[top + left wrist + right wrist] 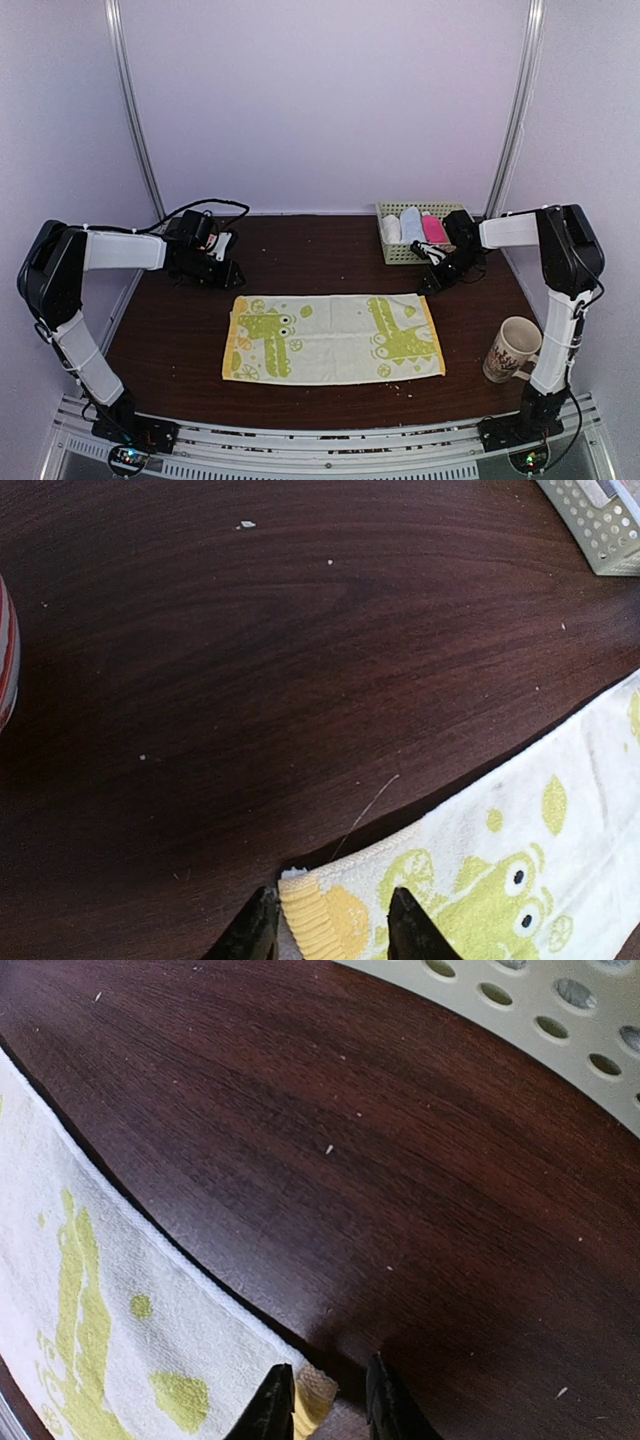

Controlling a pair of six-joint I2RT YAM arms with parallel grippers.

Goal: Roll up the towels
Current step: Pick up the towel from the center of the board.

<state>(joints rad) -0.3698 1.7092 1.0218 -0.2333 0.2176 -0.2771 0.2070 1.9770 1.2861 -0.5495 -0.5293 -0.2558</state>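
The yellow-green patterned towel [335,337] lies flat and spread out in the middle of the table. My left gripper [224,272] is at its far left corner. In the left wrist view the jaws [335,920] stand apart with the yellow corner of the towel [470,870] between them. My right gripper [432,282] is at the far right corner. In the right wrist view its jaws [328,1400] stand apart with the corner tip of the towel [150,1360] between them, against the left finger. The hot-pink towel [434,229] sits rolled in the basket.
A pale green perforated basket [398,252] at the back right holds white and light-blue rolls beside the pink one; its wall shows in both wrist views [600,520] [560,1020]. A mug [511,349] stands at the front right. A red-striped object [5,650] shows at one edge.
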